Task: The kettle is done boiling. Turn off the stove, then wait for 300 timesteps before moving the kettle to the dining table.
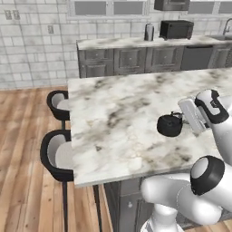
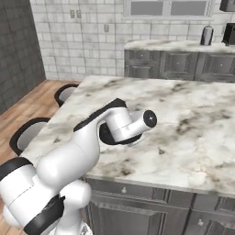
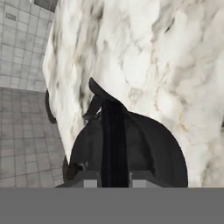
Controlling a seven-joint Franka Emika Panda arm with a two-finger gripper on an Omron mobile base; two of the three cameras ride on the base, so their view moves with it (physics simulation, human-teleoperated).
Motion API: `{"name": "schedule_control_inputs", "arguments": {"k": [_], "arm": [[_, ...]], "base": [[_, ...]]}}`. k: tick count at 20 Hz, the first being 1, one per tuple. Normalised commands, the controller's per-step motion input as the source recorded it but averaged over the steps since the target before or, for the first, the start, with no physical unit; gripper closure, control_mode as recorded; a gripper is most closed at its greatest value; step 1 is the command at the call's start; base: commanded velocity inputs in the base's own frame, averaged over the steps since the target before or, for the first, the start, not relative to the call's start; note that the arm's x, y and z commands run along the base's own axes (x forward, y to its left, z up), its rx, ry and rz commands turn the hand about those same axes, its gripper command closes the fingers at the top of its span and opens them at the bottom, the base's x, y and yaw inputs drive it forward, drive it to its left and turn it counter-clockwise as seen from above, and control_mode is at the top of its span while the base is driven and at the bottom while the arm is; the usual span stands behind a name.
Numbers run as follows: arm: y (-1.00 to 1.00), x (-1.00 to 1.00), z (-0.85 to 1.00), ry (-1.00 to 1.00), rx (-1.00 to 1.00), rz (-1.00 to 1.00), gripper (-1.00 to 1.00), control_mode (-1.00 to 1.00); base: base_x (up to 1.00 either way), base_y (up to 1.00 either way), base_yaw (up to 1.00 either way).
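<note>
One small black kettle (image 1: 169, 125) was held above the marble worktop (image 1: 118, 118) of the long island, well in from its edges. The robot's claw (image 3: 113, 177) was clenched around the kettle's thin arched handle (image 3: 113, 144), which ran up between the two fingertips (image 3: 89, 183). Seen from the kettle, two black round stools (image 1: 56, 154) stood along the island's side over a wooden floor (image 1: 25, 149). Beyond the kettle, against the tiled wall, a second marble counter (image 1: 136, 43) carried a silver canister (image 1: 149, 32) and a dark toaster oven (image 1: 176, 29).
</note>
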Motion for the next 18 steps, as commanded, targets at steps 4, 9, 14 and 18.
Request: {"name": "schedule_control_inputs", "arguments": {"k": [4, 9, 14, 18], "arm": [[0.00, 0.00, 0.00, 0.00, 0.00, 0.00, 1.00, 1.00], [0.00, 0.00, 0.00, 0.00, 0.00, 0.00, 1.00, 1.00], [0.04, 0.08, 0.00, 0.00, 0.00, 0.00, 1.00, -1.00], [0.19, 0.21, -0.03, 0.00, 0.00, 0.00, 1.00, -1.00]], "base": [[0.19, 0.68, -0.18], [0.03, 0.07, -0.02], [0.00, 0.00, 0.00], [0.00, 0.00, 0.00]]}}
